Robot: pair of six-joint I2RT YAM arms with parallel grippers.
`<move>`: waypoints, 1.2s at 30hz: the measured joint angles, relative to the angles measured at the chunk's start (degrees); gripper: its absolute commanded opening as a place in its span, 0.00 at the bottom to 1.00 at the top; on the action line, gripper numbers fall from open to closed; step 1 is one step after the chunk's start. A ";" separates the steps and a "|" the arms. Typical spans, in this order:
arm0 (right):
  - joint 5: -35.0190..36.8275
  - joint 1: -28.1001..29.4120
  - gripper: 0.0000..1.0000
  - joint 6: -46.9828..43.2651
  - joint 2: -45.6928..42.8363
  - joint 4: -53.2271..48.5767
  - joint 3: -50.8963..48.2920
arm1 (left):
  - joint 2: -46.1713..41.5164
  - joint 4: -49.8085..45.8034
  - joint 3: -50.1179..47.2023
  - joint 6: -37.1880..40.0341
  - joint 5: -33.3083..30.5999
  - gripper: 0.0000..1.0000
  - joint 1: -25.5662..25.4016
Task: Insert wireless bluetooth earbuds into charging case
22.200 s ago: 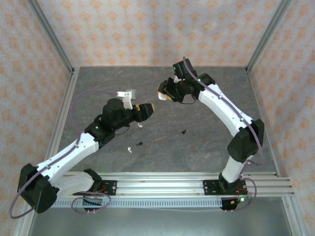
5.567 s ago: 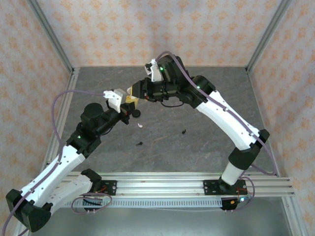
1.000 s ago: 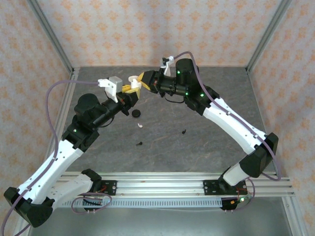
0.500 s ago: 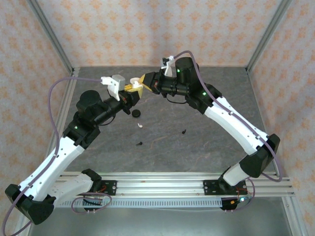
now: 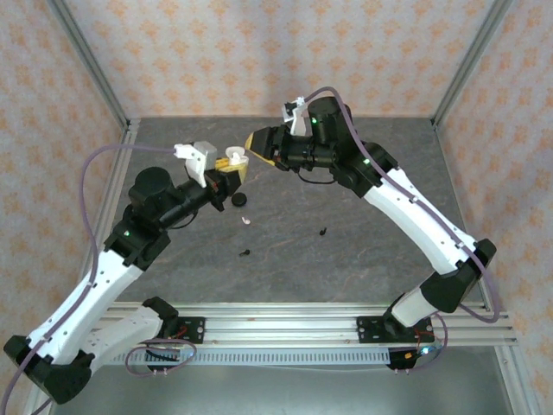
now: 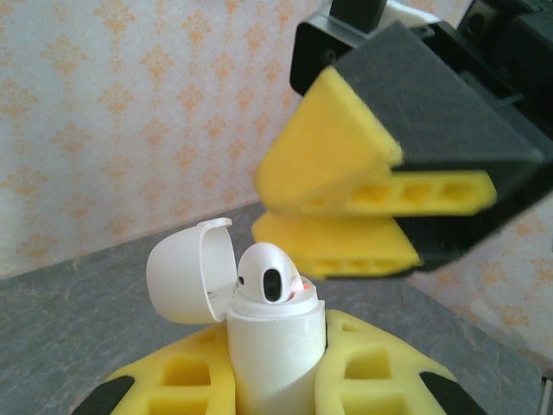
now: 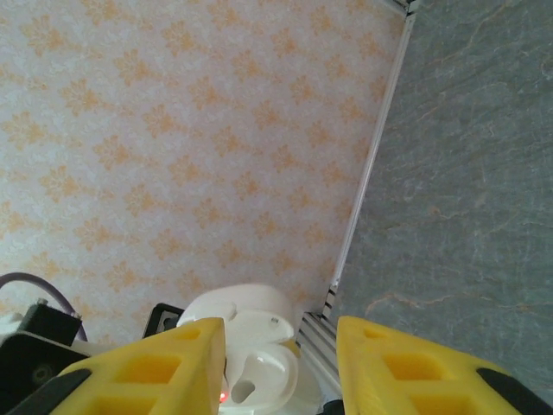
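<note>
Beside the white case (image 6: 275, 346), right arm (image 5: 406, 207) outstretched.

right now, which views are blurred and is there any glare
left wrist: white case and earbud crisp, right gripper close by slightly blurred; right wrist: its yellow fingers sharp, wallpaper slightly soft; top external: evenly lit, sharp, no glare on the table

No text, label or number seems readable anywhere in these views.
</note>
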 measured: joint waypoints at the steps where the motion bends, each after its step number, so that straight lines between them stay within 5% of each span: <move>1: -0.02 -0.09 0.39 -0.35 0.00 -0.46 0.04 | -1.55 -0.83 -0.70 0.70 -0.15 0.00 0.00; 9: 1.27 -0.81 0.38 -4.68 2.27 -6.71 1.38 | -13.79 -7.04 -7.26 4.13 -2.69 0.00 0.00; 16: 6.73 0.28 0.38 -15.17 15.63 -19.17 7.65 | -23.26 -12.33 -10.86 5.53 -5.86 0.00 0.00; 25: 11.98 6.10 0.30 -24.33 32.35 -28.26 9.81 | -28.85 -17.99 -13.75 5.49 -8.48 0.00 0.00; 36: 7.93 8.11 0.24 -26.05 41.46 -28.04 12.02 | -29.75 -19.32 -16.87 3.82 -8.92 0.00 0.00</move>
